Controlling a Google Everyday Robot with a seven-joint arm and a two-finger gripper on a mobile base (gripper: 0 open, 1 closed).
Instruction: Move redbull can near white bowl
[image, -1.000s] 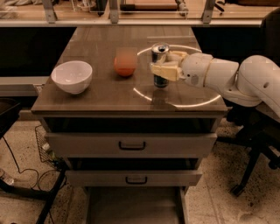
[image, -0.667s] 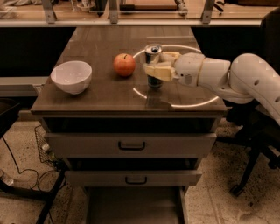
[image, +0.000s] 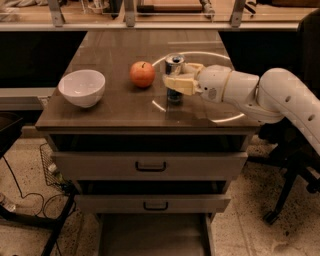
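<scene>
Neighbours: a red apple (image: 142, 74) sits just left of the redbull can (image: 174, 64), between it and the white bowl (image: 82, 88), which rests near the table's front-left corner.
Gripper: the gripper (image: 172, 84) reaches in from the right on a white arm (image: 260, 95), its cream fingers clamped around the can's middle.
Surface: a brown glossy tabletop (image: 125, 107) over three drawers (image: 150, 166).
Room: an office chair (image: 292, 170) at right, cables (image: 30, 200) on the speckled floor at left.
Can: upright, long axis vertical, silver top facing up; its base seems to rest on the table, though that is hard to tell.
</scene>
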